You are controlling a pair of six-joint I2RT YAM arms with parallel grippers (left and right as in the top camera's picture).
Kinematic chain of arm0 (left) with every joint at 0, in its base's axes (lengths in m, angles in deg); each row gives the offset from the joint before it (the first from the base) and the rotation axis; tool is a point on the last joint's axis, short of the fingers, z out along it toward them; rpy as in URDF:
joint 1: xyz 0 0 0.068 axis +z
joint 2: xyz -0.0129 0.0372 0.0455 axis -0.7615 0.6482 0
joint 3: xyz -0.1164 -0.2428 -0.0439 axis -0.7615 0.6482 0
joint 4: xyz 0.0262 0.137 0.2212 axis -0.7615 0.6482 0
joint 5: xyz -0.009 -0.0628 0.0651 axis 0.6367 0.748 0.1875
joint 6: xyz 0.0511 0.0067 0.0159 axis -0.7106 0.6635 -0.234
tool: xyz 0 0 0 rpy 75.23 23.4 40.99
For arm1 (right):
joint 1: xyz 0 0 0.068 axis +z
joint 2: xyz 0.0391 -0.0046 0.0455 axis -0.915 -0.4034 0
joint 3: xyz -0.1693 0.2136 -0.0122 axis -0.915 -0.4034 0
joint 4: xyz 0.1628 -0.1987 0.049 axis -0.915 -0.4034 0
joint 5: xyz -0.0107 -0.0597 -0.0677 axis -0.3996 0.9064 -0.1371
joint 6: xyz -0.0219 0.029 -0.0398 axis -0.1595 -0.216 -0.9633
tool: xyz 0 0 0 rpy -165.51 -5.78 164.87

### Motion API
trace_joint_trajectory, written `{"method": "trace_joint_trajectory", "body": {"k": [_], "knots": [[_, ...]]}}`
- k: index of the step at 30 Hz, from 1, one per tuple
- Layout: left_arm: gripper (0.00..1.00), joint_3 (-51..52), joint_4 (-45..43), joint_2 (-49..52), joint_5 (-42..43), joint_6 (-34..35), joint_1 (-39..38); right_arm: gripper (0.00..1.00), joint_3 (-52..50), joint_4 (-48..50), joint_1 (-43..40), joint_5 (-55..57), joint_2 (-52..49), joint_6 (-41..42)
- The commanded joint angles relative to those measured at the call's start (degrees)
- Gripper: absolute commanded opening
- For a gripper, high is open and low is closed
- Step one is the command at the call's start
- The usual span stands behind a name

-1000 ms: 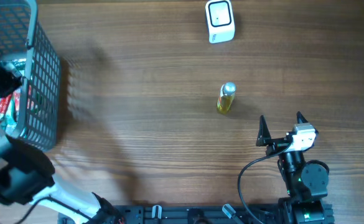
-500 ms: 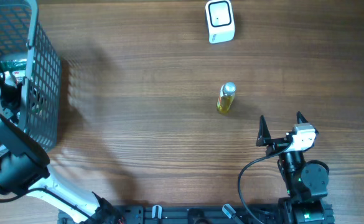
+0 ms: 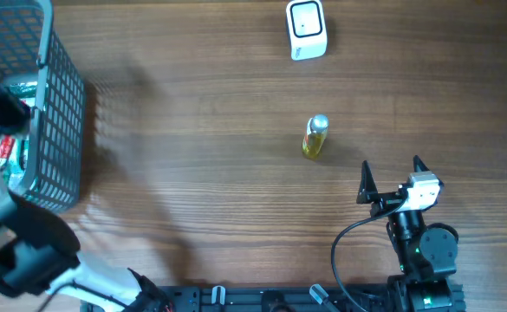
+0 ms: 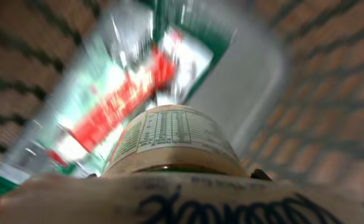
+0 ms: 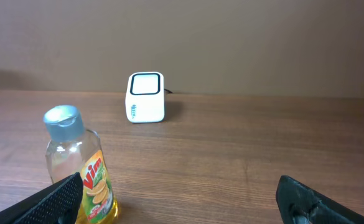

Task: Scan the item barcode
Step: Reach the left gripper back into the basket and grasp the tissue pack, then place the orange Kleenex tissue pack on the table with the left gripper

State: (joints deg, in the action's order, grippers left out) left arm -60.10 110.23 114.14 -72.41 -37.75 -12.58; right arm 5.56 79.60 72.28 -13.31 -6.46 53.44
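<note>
Wooden table (image 3: 192,191): basket (image 3: 62,95) holds packet (image 3: 6,147), jar (image 4: 169,134); left gripper (image 3: 0,111) holding jar; right gripper (image 3: 392,166) fingers apart.

You have one wooden table (image 3: 201,191), with one grey mesh basket (image 3: 62,104), one white scanner (image 3: 306,29) and one yellow dish-soap bottle (image 3: 315,139) on it. Two robot arms are in view: one left arm (image 3: 19,251) and one right arm (image 3: 422,243). Inside the basket you can count one red-and-green packet (image 4: 126,93) and one labelled jar (image 4: 169,140); anything more is too blurred to count.
</note>
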Motion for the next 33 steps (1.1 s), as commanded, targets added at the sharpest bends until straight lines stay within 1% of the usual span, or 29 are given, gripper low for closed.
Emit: {"method": "trace_joint_trajectory", "body": {"k": [1, 3, 5, 8, 10, 11, 13, 15, 18, 19, 20, 23, 26, 29, 33], "knots": [[0.41, -7.58, -3.19, -9.51, 1.62, -0.02, -0.33, 1.00, -0.07, 0.35, 0.17, 0.59, 0.22, -0.70], [0.41, -8.87, -6.08, -14.40, 4.24, 0.00, -0.85, 1.00, -0.04, 0.35, 0.17, 0.59, 0.22, -0.66], [0.40, -8.87, -8.61, -19.56, 5.81, 2.21, -2.05, 1.00, -0.07, 0.35, 0.17, 0.59, 0.22, -0.66], [0.41, -8.87, -7.98, -25.86, 5.79, 3.23, -6.75, 1.00, -0.07, 0.35, 0.17, 0.59, 0.22, -0.66], [0.41, -8.87, -5.68, -27.63, 5.77, 3.23, -11.23, 1.00, -0.07, 0.35, 0.17, 0.59, 0.22, -0.68], [0.41, -8.85, -1.97, -27.76, 5.77, 3.48, -16.06, 1.00, -0.07, 0.37, 0.17, 0.59, 0.22, -0.66], [0.41, -8.85, 3.21, -26.91, 5.75, 3.91, -21.09, 1.00, -0.07, 0.35, 0.17, 0.59, 0.22, -0.66], [0.41, -8.74, 9.29, -25.00, 5.73, 6.03, -27.43, 1.00, -0.07, 0.35, 0.17, 0.59, 0.22, -0.68], [0.41, -6.75, 13.70, -21.81, 5.55, 6.21, -35.21, 1.00, -0.07, 0.35, 0.17, 0.59, 0.22, -0.66], [0.41, -5.25, 13.90, -20.94, 5.53, 7.23, -37.29, 1.00, -0.04, 0.35, 0.17, 0.59, 0.22, -0.66], [0.41, -2.05, 13.35, -19.58, 5.51, 9.49, -40.26, 1.00, -0.04, 0.35, 0.17, 0.59, 0.22, -0.66], [0.41, 4.39, 10.40, -17.46, 5.03, 14.38, -45.38, 1.00, -0.07, 0.35, 0.17, 0.59, 0.22, -0.66], [0.41, 12.11, 4.22, -16.15, 2.67, 19.52, -51.39, 1.00, -0.07, 0.37, 0.17, 0.59, 0.22, -0.66], [0.41, 18.40, -0.72, -15.80, -0.98, 23.89, -56.85, 1.00, -0.07, 0.37, 0.17, 0.59, 0.22, -0.68], [0.43, 27.04, -8.17, -15.52, -9.05, 32.61, -65.85, 1.00, -0.04, 0.35, 0.17, 0.59, 0.22, -0.66]]}}
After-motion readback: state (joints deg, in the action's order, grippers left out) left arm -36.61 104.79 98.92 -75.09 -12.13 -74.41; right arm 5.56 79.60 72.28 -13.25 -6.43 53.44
